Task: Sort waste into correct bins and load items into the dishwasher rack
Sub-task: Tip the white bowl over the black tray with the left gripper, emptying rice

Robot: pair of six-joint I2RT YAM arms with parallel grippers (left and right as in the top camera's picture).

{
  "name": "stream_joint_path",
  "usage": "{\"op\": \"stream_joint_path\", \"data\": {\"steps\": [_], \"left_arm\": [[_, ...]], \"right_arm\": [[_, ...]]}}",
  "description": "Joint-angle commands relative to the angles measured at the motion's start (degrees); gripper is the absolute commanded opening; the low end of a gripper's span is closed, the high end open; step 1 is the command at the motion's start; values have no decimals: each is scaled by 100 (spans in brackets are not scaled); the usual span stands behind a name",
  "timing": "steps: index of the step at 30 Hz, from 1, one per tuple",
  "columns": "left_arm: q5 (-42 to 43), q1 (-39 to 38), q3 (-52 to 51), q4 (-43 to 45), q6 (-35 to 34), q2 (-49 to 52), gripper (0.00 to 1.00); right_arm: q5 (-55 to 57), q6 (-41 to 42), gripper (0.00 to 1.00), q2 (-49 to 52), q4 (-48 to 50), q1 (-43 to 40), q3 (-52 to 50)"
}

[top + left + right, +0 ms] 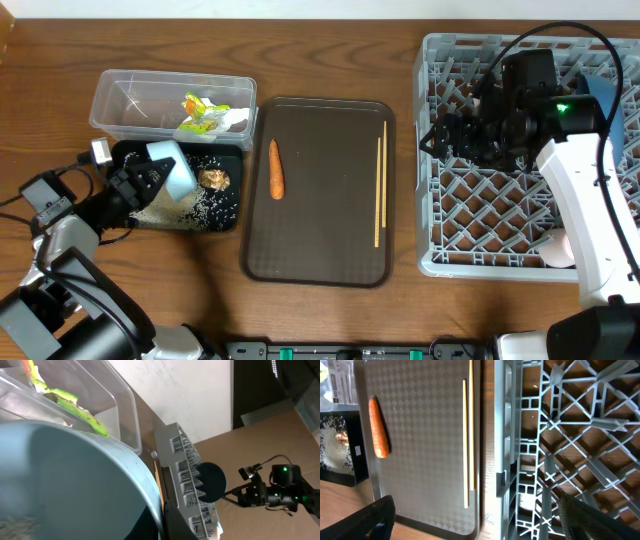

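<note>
My left gripper (148, 178) is shut on a pale blue cup (180, 172) and holds it tilted over the shallow black tray (228, 210). The tray holds white rice (200, 203) and a brown lump (213, 179). The cup's inside (65, 485) fills the lower left of the left wrist view, with a few rice grains low at the left. The clear tub (120, 95) holds the yellow-green wrapper (195, 104) and white tissue (232, 120). The carrot (276, 168) and chopsticks (380, 185) lie on the brown serving tray (320, 250). My right gripper (450, 135) is open and empty over the grey rack's (440, 255) left edge.
The dark blue dish (603, 95) stands upright at the rack's far right. A pale pinkish-white vessel (560, 246) sits in the rack's near right corner. The right wrist view shows the carrot (379, 427), chopsticks (468, 435) and rack lattice (570, 435). Cables trail over the rack.
</note>
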Motion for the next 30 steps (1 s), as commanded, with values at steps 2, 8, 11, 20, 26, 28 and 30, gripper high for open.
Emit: {"op": "stream_joint_path", "data": {"steps": [2,8,11,20,26,28,30], "left_arm": [[352,-35,-35,15,-68,74,6],[-179,-66,-46,-4,-501,83,7],[232,-109,-50,-11,-11,85,6],[-170,-153,-61,168,-415,85,6],[308,-203,-70,278,-671,85,6],[396,-264,-94,275,-402,50,6],[-297,-262,-98,267,-310,52,6]], "right_arm": [[-63,7,96,-22,2,33,35],[-63,7,96,-22,9,31,35],[-59,7,96,-22,-61,33,35],[-61,7,96,-22,4,31,35],[-59,4,96,-22,-24,31,35],[-59,4,96,-22,-52,33,35],[-59,4,96,-22,-9,33,35]]}}
